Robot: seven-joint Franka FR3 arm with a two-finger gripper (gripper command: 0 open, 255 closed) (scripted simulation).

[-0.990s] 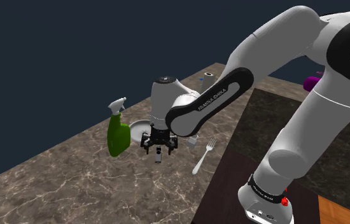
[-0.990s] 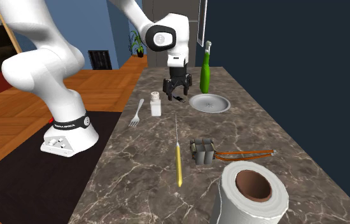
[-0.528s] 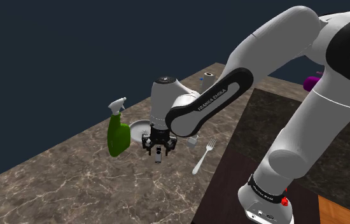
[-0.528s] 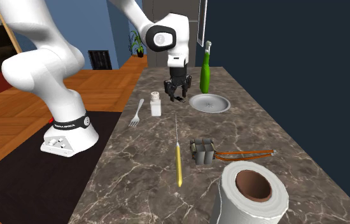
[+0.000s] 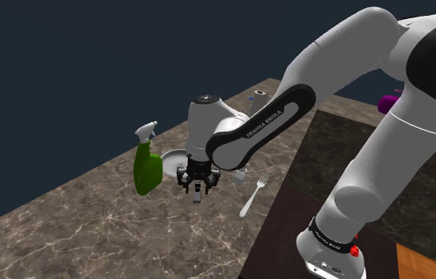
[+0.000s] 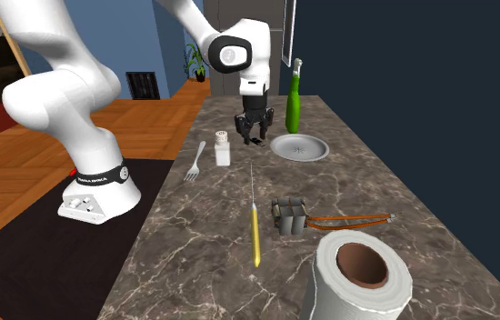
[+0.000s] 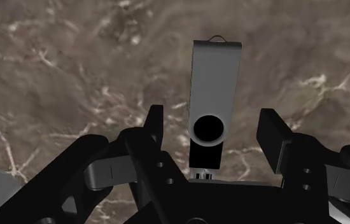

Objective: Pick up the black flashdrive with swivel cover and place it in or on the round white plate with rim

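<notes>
In the second exterior view a paper roll (image 6: 359, 273) stands nearest on the brown marbled counter (image 6: 203, 273). Just past it lie a thin rod with a yellow handle (image 6: 255, 238) and a grey block (image 6: 288, 216) with orange cords trailing toward that view's right. Farther on, near the counter's left edge, a fork (image 6: 195, 162) lies flat, and a white shaker (image 6: 223, 148) stands upright beside it.

Next come the jaws, hanging straight down from the white arm (image 6: 57, 82), their tips low over the counter between the shaker and the plate (image 6: 312, 150). The plate is round and pale grey, and sits just beside the jaws on that view's right. A green bottle (image 6: 294, 98) stands upright behind it, close to the counter's far edge.

The wrist view shows the jaws spread apart. The drive (image 7: 213, 95) lies flat on the counter between them, with a gap on each side, so neither finger touches it. Its grey swivel cover points away from the hand and ends in a small wire loop. The black body and round black pivot sit at the near end.

In the shoulder view the jaws hang over the counter with the fork (image 5: 254, 195) toward that view's right. The plate (image 5: 173, 157) lies just behind them, partly hidden by the hand and wrist.
</notes>
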